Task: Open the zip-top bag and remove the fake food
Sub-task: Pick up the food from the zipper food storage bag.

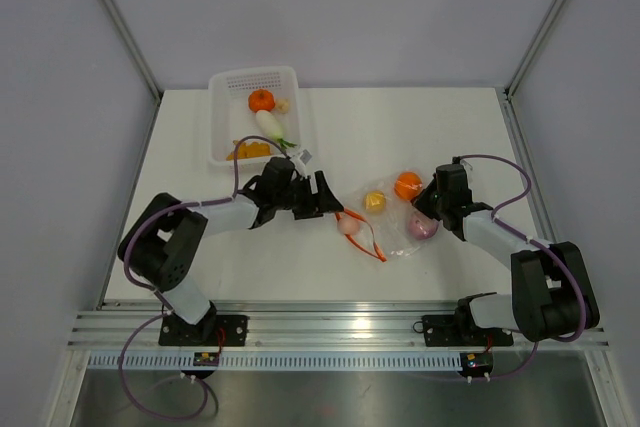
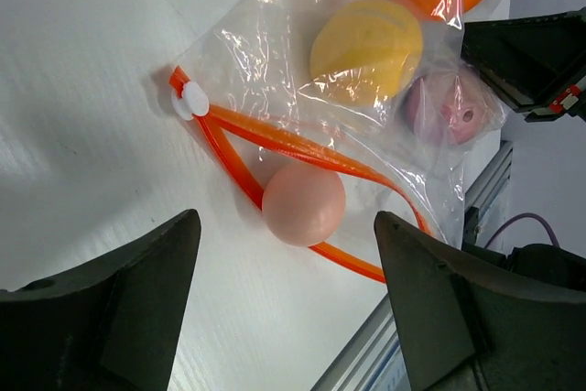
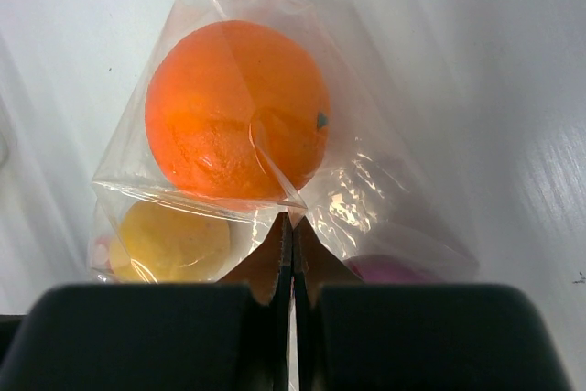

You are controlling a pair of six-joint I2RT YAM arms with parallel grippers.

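Observation:
The zip-top bag (image 1: pixel 392 222) lies right of the table's centre, its red-orange zipper (image 2: pixel 275 139) parted. A peach ball (image 1: pixel 351 227) sits in the open mouth, between the two strips (image 2: pixel 303 203). Inside are a yellow piece (image 2: pixel 366 48), an orange tangerine-like ball (image 3: pixel 233 121) and a purple-pink onion-like piece (image 2: pixel 449 112). My left gripper (image 1: pixel 330 202) is open and empty just left of the mouth, its jaws either side of the peach ball but short of it (image 2: pixel 287 219). My right gripper (image 1: pixel 428 205) is shut on a fold of the bag's closed end (image 3: pixel 291 226).
A white perforated basket (image 1: pixel 225 137) stands at the back left, holding an orange ball (image 1: pixel 261 100), a white radish-like piece (image 1: pixel 270 123) and yellow pieces (image 1: pixel 248 150). The aluminium rail (image 1: pixel 340 322) runs along the near edge, close to the bag.

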